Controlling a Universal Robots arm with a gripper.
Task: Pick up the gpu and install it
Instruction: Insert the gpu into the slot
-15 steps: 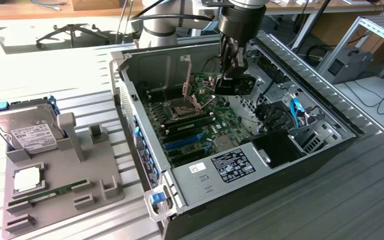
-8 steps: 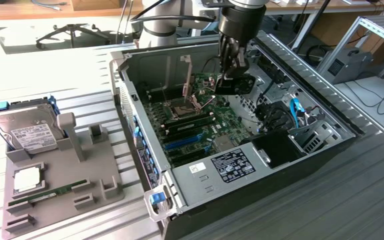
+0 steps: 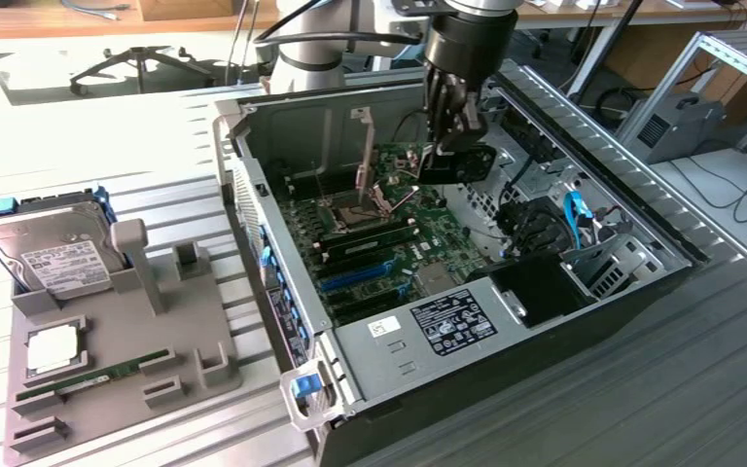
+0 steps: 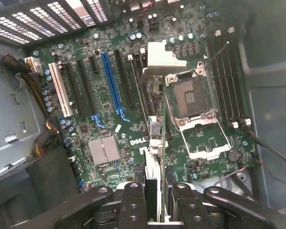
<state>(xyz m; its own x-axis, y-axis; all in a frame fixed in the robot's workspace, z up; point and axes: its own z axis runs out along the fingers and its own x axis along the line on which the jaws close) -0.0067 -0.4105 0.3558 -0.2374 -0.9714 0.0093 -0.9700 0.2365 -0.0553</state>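
The hand is closed narrowly on the gpu, which hangs edge-down between its fingers inside the open computer case, directly below the hand and above the motherboard, with the blue slot beneath and off to one side.

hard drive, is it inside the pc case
No, the hard drive stands in the grey holder outside the case.

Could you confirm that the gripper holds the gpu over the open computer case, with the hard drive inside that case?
Not quite: the hard drive stands in the grey holder outside the computer case, on the exterior view's left. The gripper does hold the gpu over the open case.
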